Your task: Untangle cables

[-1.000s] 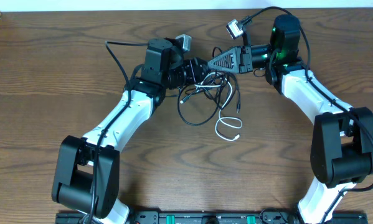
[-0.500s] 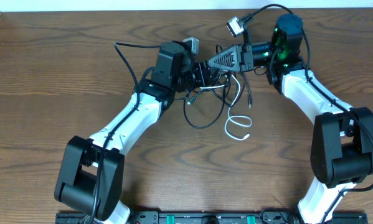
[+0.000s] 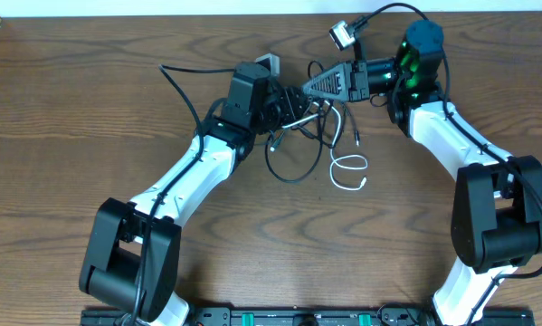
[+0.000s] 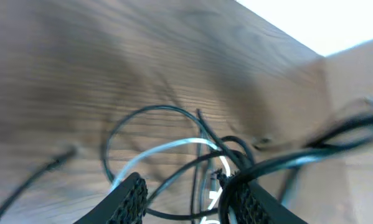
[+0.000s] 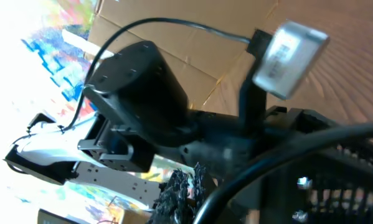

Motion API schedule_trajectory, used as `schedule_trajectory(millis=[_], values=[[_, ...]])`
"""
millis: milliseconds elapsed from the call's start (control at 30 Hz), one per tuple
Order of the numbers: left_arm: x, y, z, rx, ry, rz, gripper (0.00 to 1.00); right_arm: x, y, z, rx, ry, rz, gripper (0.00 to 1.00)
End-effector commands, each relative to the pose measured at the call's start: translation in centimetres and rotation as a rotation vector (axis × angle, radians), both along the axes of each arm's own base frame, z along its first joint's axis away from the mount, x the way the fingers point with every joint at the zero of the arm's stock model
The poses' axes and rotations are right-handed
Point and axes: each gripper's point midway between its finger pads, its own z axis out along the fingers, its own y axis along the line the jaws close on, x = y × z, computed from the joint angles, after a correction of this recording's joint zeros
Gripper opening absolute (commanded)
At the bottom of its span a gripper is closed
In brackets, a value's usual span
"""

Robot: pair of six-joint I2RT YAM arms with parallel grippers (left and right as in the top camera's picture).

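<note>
My left gripper stands partly open, and strands of the cables run through the gap between its fingers. My right gripper is closed at the tangle's upper edge, but I cannot tell what it pinches. A white loop hangs in the air just beside the black tangle.

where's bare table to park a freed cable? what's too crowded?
Free: bare table between the left arm and right arm, on the base side of the white loop; also the strip outside the left arm. Crowded: top centre, cables tangled beside both arms' tips.
</note>
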Motion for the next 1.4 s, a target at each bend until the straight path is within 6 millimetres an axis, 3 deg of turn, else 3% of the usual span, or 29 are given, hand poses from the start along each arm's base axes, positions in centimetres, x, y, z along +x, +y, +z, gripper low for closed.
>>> schedule_trajectory(millis=[0,167,400,567,700,867,1033,1367], values=[[1.6,5.0,-1.9,0.134,0.019,0.218,0.44,-0.6,-0.6,1.9,0.000,-0.002,0.015,0.01],[1.6,8.2,-3.2,0.192,0.076,0.292,0.43,-0.2,-2.3,3.8,0.010,-0.053,-0.026,0.01],[1.2,11.5,-4.4,0.220,0.146,0.351,0.43,0.6,-6.5,5.7,0.015,-0.107,-0.128,0.02],[0.9,11.5,-4.7,0.220,0.162,0.319,0.43,1.5,-8.6,5.7,0.013,-0.119,-0.181,0.01],[0.7,10.9,-4.6,0.201,0.168,0.289,0.43,1.9,-8.1,4.9,0.012,-0.109,-0.169,0.02],[0.7,10.9,-4.6,0.201,0.168,0.289,0.43,2.3,-5.3,2.1,0.011,-0.053,-0.109,0.01],[0.7,10.9,-4.6,0.201,0.169,0.290,0.43,3.4,-2.7,-2.2,-0.002,0.046,-0.111,0.02],[0.7,10.9,-4.6,0.201,0.169,0.290,0.43,5.3,-3.0,-10.5,-0.180,0.196,-0.302,0.02]])
